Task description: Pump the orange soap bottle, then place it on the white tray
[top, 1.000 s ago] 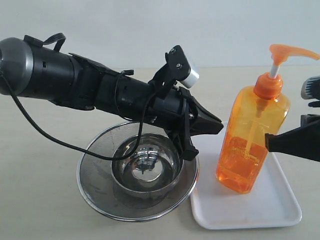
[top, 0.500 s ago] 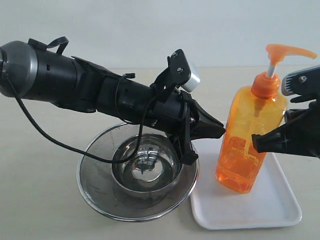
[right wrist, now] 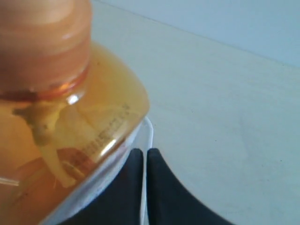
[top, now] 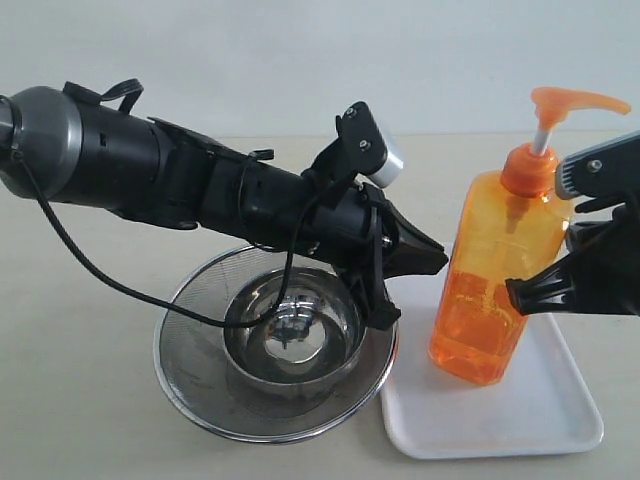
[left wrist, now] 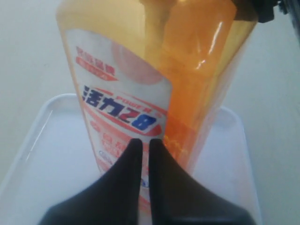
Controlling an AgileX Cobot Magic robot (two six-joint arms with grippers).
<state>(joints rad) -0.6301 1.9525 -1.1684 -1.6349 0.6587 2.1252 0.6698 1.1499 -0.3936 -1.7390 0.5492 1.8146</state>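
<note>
The orange soap bottle stands on the white tray, leaning slightly, with its pump head up. My left gripper is shut, and its tip is at the bottle's left side, close to the label. The left wrist view shows the bottle filling the frame just past the left gripper, with the tray below. My right gripper is shut with nothing in it, and its tip is against the bottle's right side. In the right wrist view the bottle sits beside the right gripper.
A round steel strainer bowl with a smaller steel bowl inside sits left of the tray, under my left arm. A black cable hangs from that arm over the bowl. Pale tabletop lies all around.
My right gripper has moved a little left at the bottle's side. The bottle and its pump head have shifted slightly left. The left arm has barely moved.
</note>
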